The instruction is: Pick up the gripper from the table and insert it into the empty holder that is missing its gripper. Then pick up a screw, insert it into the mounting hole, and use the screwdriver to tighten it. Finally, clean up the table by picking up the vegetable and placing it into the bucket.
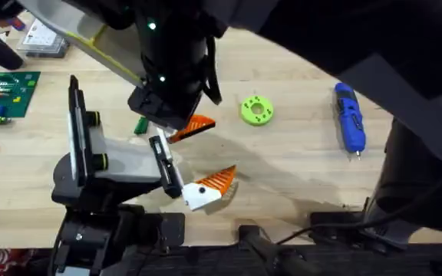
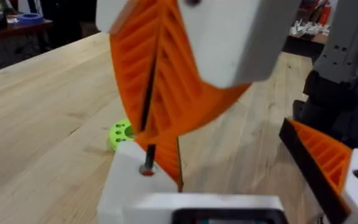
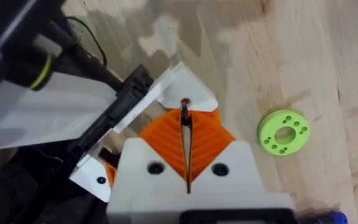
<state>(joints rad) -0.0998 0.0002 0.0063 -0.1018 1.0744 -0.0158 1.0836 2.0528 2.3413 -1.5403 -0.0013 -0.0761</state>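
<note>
Nearest the bases, the left gripper (image 1: 209,186) hovers low over the table (image 1: 298,165), fingers spread with nothing between them. Just beyond it, the right gripper (image 3: 184,115) has its orange fingers pressed together, pinching a thin dark screw (image 2: 146,167) whose tip sits at a hole in the left gripper's white finger mount. Farther out lie a lime-green ring (image 1: 256,110) and the screwdriver (image 1: 350,116) well off right, flat on the table.
</note>
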